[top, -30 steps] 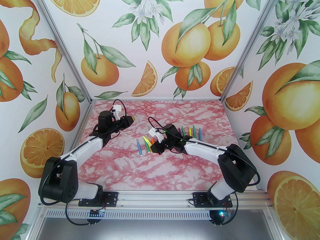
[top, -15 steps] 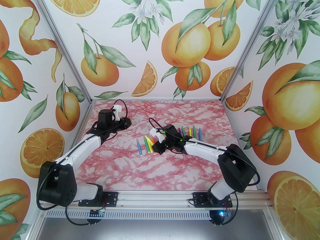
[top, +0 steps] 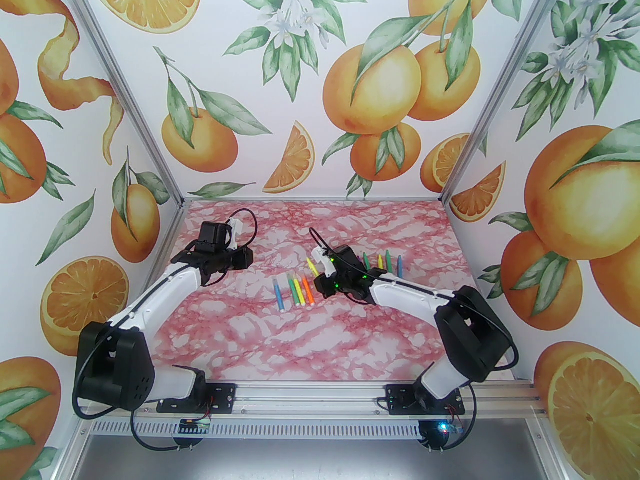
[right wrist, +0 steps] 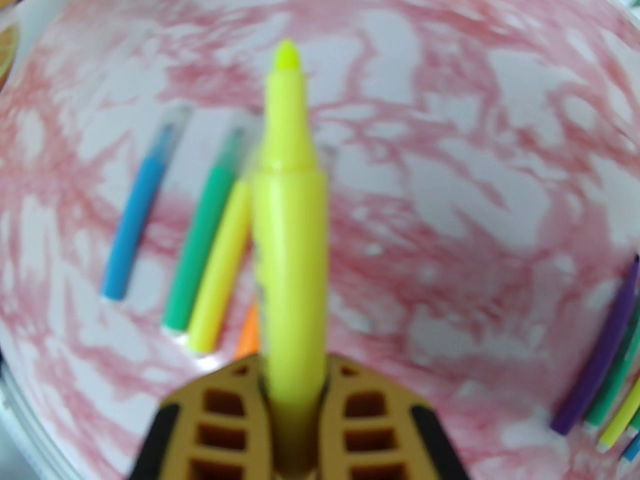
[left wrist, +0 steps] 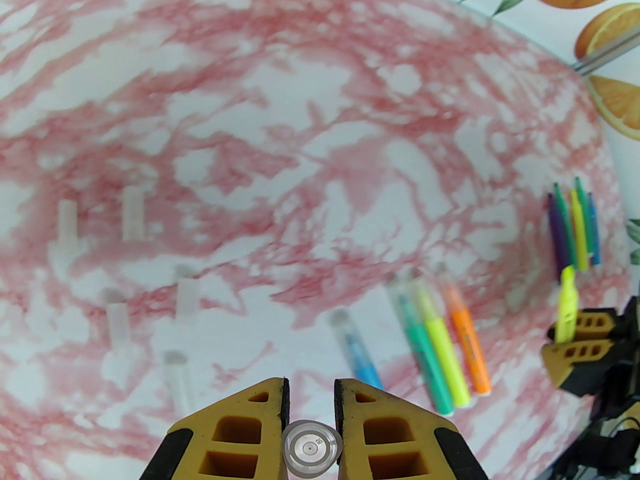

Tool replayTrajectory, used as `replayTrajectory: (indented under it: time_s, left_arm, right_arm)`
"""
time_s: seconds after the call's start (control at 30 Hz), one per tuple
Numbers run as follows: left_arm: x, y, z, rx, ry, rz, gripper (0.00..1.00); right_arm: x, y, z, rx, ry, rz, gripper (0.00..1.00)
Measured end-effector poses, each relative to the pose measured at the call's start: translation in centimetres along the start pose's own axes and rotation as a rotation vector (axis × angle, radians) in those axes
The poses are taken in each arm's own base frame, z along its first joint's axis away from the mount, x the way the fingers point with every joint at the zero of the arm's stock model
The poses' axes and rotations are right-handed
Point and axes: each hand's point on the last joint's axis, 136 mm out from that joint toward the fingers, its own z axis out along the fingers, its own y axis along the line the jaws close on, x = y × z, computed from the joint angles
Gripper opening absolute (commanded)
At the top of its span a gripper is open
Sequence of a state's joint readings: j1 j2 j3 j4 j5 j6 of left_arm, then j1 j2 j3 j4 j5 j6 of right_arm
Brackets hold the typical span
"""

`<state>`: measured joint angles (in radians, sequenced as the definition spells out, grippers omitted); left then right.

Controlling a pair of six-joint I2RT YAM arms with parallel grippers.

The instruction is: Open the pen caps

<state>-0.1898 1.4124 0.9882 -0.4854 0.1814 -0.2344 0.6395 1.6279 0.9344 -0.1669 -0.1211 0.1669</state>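
Four pens [top: 294,292] lie side by side near the middle of the surface [top: 320,348], with another row of pens [top: 382,264] behind them to the right. Between the rows the right pincer [right wrist: 295,368] holds a single pen [right wrist: 290,218]. Loose caps [left wrist: 132,213] lie scattered further left, where the left pincer [left wrist: 311,388] holds one cap [left wrist: 311,448].

The left pincer [left wrist: 311,387] is gripping a clear cap [left wrist: 311,449] between its yellow fingers [left wrist: 240,428] over the pink marbled table [left wrist: 310,133]. Five loose caps [left wrist: 133,213] are lying to its left, four capped pens [left wrist: 442,353] are lying ahead, and the right pincer [left wrist: 555,340] is holding a yellow pen [left wrist: 567,303] at the right edge.
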Motion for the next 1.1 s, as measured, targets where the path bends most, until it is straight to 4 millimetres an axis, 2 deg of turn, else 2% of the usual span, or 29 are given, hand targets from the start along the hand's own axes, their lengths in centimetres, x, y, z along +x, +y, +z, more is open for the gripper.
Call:
replayTrajectory:
  time_s: [0.3, 0.5, 0.63, 0.83, 1.1]
  left_arm:
    - [2.0, 3.1, 0.5, -0.161, 0.080, 0.021, 0.00]
    - [2.4, 4.2, 0.5, -0.224, 0.098, 0.027, 0.00]
    - [3.1, 6.2, 1.5, -0.327, 0.145, 0.038, 0.00]
    - [4.8, 8.3, 2.6, -0.424, 0.224, 0.052, 0.00]
    - [6.4, 10.1, 3.8, -0.484, 0.298, 0.051, 0.00]
  right_arm:
    - [0.6, -4.1, 0.5, 0.177, 0.026, 0.066, 0.00]
    - [0.7, -5.5, 0.4, 0.239, 0.031, 0.089, 0.00]
    - [0.7, -7.0, 0.9, 0.296, 0.049, 0.110, 0.00]
    - [2.0, -9.6, 1.0, 0.369, 0.096, 0.154, 0.00]
    - [2.8, -10.8, 1.6, 0.404, 0.138, 0.176, 0.00]
